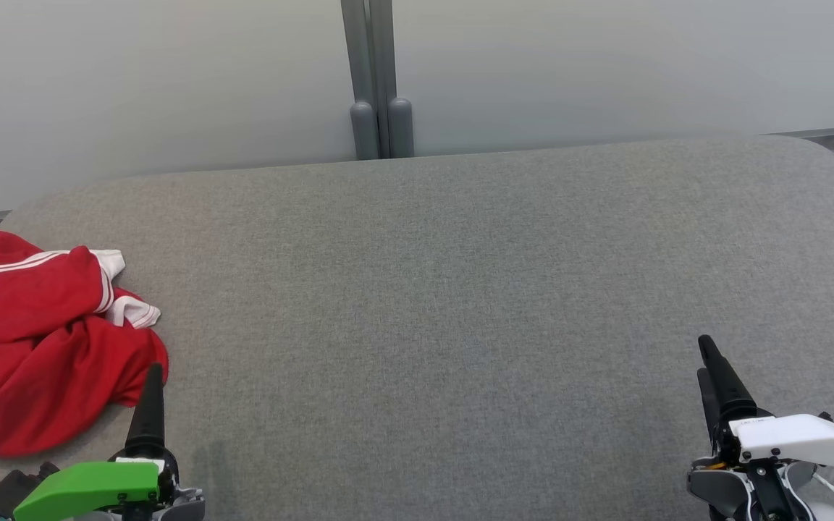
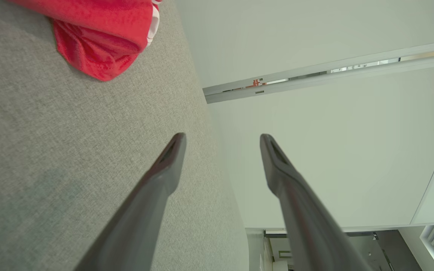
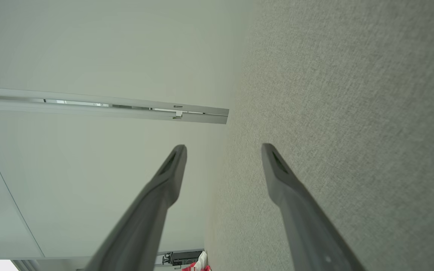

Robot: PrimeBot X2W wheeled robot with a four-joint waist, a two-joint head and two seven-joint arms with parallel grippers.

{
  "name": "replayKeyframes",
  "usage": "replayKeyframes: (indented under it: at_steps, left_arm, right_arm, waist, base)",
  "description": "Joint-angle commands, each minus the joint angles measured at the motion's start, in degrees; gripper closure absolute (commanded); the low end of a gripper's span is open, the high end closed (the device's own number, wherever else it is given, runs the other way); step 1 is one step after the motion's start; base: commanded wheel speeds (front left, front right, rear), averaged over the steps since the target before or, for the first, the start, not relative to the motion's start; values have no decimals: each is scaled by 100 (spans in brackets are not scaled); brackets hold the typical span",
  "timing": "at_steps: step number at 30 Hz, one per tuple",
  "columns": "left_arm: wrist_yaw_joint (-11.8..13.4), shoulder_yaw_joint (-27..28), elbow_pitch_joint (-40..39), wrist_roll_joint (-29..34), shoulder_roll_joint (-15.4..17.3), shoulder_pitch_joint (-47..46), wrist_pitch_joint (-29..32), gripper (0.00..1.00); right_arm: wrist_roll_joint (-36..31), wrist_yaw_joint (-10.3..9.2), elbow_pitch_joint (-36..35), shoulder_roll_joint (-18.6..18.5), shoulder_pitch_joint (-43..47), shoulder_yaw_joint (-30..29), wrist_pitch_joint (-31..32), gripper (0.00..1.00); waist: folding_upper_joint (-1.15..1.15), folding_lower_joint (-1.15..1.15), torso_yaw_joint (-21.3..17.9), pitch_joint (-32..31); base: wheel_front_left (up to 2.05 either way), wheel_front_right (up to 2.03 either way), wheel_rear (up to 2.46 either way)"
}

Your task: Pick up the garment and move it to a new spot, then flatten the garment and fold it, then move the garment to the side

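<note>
While head view takes in whole grey padded table (image 1: 460, 289), garment (image 1: 40, 340) sits at left edge of frame: red, white stripes and cuffs, crumpled heap.
Left gripper (image 1: 150, 394): green housing, lower left, one finger overlapping garment's lower hem in picture; contact not legible there.
Left wrist view settles it: fingers spread wide, nothing between, garment corner at upper left, apart from tips.
Right gripper (image 1: 706, 358): white housing, lower right, well apart from garment.
Right wrist view: fingers spread, empty, table at right, pale wall (image 3: 89, 56) at left.

Red garment (image 1: 40, 347) on grey table (image 1: 460, 289)
</note>
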Motion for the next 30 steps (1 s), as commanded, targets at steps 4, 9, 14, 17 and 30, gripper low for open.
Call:
replayKeyframes:
  at_steps: [4, 9, 14, 17, 30]
  left_arm:
    - [119, -85, -191, 600, 30, 13, -131, 0]
    - [250, -171, -285, 1154, 34, 91, -248, 0]
    - [354, -240, -348, 1693, 39, 168, -359, 0]
    - [406, -284, -356, 2004, 41, 200, -418, 0]
    - [577, -510, -350, 3435, 51, 323, -671, 0]
  right_arm:
    - [-545, 1, -165, -36, -5, 8, -142, 0]
    - [-1193, 1, -235, -40, 43, 73, -257, 0]
    - [-1939, 1, -263, -44, 69, 143, -369, 0]
    - [-2399, 1, -257, -46, 67, 196, -430, 0]
    - [-4121, 2, 74, -55, -29, 185, -682, 0]
  waist:
    - [0, 0, 7, -24]
    - [0, 0, 16, -53]
    - [0, 0, 15, -82]
    - [0, 0, 12, -97]
    - [0, 0, 17, -169]
  base:
    - [0, 0, 0]
    - [0, 0, 0]
    - [0, 0, 0]
    - [0, 0, 0]
    - [0, 0, 0]
